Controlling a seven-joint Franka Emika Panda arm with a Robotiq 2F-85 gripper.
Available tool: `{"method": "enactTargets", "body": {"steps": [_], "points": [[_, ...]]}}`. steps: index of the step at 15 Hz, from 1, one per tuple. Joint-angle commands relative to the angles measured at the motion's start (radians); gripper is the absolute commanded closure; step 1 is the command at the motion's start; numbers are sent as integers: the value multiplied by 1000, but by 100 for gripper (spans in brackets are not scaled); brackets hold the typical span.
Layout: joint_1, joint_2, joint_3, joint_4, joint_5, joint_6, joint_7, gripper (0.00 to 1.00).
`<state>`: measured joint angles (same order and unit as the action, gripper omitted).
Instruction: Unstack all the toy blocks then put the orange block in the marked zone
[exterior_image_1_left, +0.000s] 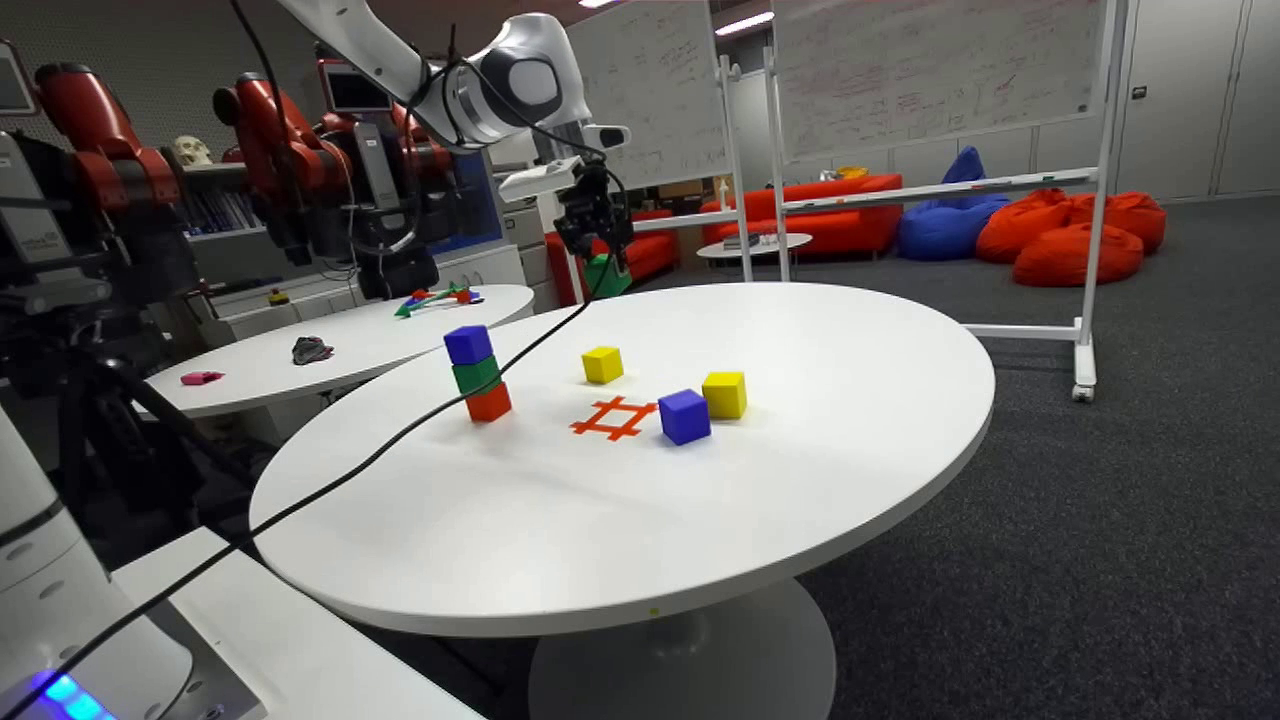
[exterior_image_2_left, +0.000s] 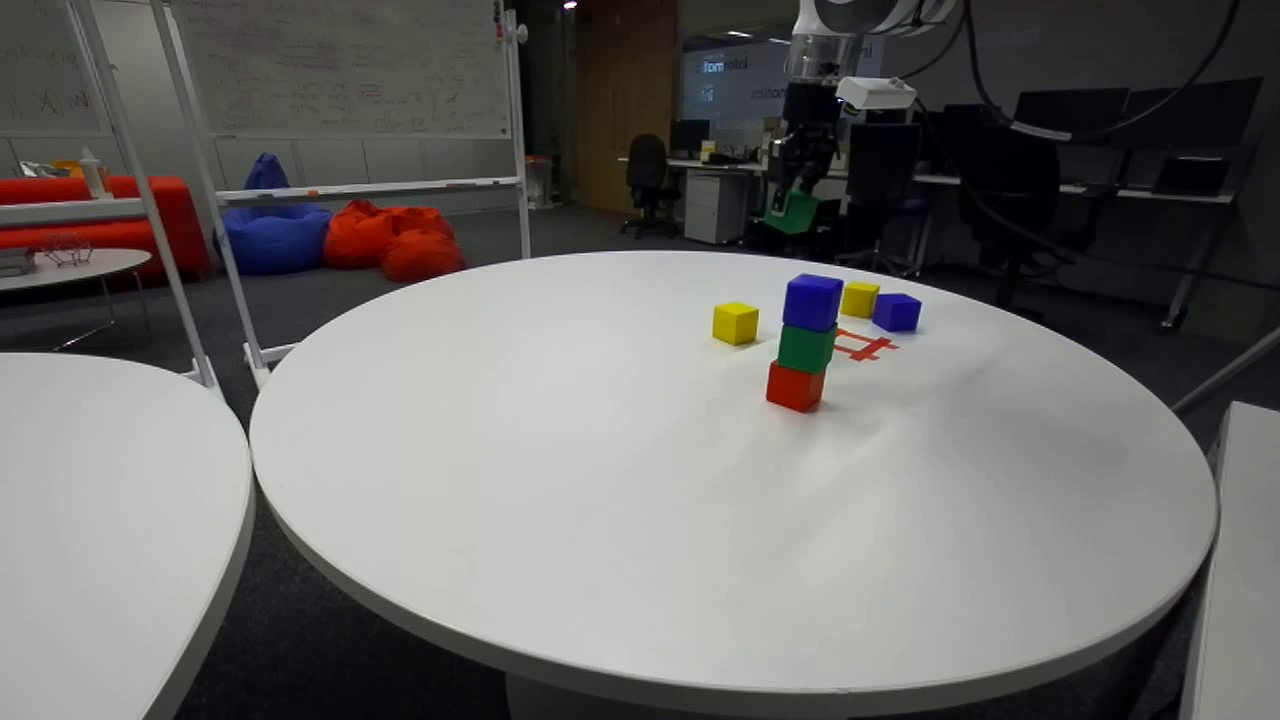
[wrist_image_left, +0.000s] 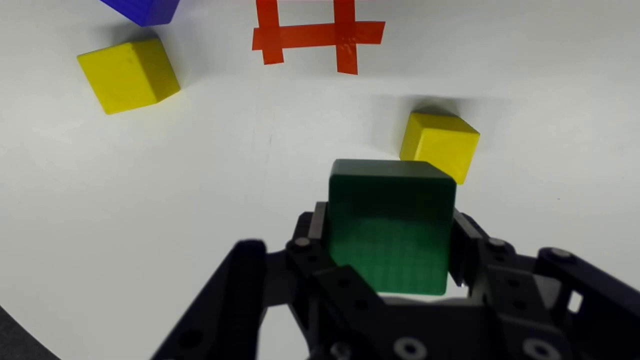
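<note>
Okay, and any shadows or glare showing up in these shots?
Wrist view: soft shadows beside both yellow blocks, held green block partly shaded. In an exterior view: pale, streaky sheen on the white table near the stack. In an exterior view: a ceiling light showing as a bright strip.

Seven blocks (exterior_image_1_left: 724, 395), one marked zone (exterior_image_1_left: 613, 419)

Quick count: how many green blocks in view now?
2. The held green block is in the gripper; the stacked green block sits under a blue block, on the orange block. None looks hidden.
</note>
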<state>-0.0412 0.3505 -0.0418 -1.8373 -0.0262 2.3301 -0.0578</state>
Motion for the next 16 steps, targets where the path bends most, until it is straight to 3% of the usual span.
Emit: {"method": "enactTargets", "body": {"steps": [1, 16], "points": [[-24, 92, 8, 98, 17, -56, -40, 69], [-61, 385, 9, 436, 20, -267, -34, 69]]}}
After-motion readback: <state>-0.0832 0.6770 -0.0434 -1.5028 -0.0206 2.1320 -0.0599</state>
